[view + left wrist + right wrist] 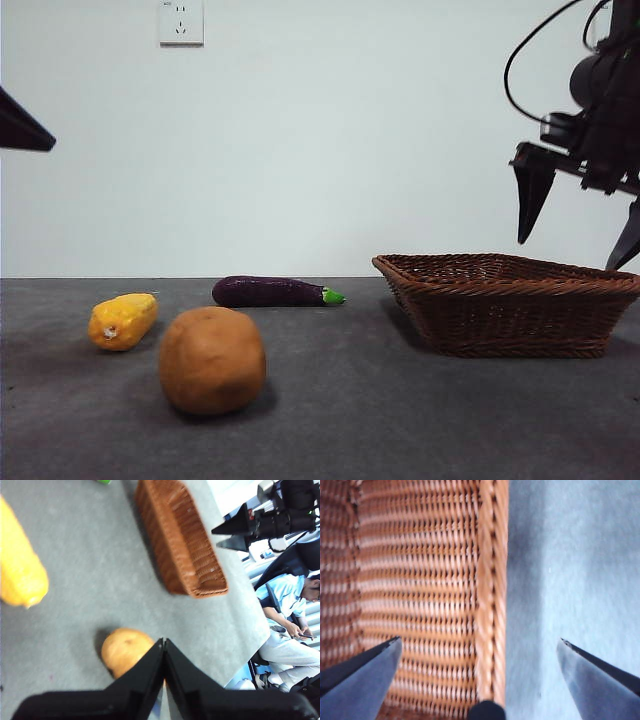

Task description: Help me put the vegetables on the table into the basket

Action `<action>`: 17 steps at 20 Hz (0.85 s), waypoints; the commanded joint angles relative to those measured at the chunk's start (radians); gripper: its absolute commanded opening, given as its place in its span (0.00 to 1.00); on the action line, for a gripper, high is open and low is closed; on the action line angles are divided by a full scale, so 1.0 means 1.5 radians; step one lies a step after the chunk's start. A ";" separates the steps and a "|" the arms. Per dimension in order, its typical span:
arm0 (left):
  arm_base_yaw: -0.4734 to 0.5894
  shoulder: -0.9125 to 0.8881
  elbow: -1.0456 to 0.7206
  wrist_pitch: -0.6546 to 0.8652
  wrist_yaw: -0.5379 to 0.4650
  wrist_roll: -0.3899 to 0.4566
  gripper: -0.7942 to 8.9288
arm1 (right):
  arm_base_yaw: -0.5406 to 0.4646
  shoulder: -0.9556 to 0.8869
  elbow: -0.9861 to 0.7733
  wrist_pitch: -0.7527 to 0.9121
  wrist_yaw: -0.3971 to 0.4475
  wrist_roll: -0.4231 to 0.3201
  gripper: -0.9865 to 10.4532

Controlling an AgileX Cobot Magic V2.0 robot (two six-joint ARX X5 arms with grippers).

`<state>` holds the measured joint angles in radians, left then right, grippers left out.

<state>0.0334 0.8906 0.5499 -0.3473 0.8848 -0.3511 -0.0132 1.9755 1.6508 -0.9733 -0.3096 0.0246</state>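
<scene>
Potato [212,360] – large, round, orange-brown.

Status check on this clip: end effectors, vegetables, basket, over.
Right end effector open, empty, above basket rim. Left end effector shut, empty, left of potato. Corn, eggplant, potato all on table. Nothing blocking.

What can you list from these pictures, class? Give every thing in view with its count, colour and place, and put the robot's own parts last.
corn cob: one, yellow, on the table, far from the basket.
eggplant: one, dark purple with green stem, lying at the back.
potato: one, orange-brown, nearest the camera.
basket: one, brown wicker, no vegetable seen in it.
table: one, dark grey.
wall socket: one, white, on the wall.
person: one, seated beyond the table.
left gripper: black, jaws shut, left of the potato.
right gripper: black, jaws open, above the basket's rim.
</scene>
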 commanded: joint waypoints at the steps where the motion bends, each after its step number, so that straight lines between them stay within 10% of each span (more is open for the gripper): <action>1: -0.003 0.022 0.003 -0.002 0.001 0.015 0.08 | 0.001 0.038 0.011 -0.003 -0.001 -0.015 0.60; 9: -0.028 0.073 0.004 -0.001 -0.016 0.035 0.08 | 0.009 0.108 0.011 -0.007 -0.021 -0.025 0.07; 13: -0.047 0.125 0.051 -0.033 -0.078 0.016 0.08 | 0.009 0.107 0.017 -0.013 -0.020 -0.025 0.07; 17: -0.091 0.238 0.218 -0.196 -0.297 0.108 0.23 | 0.008 0.102 0.066 -0.090 -0.021 -0.037 0.07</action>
<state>-0.1032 1.2449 0.8795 -0.6422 0.4522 -0.2340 0.0002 2.1250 1.7515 -1.1061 -0.3401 -0.0158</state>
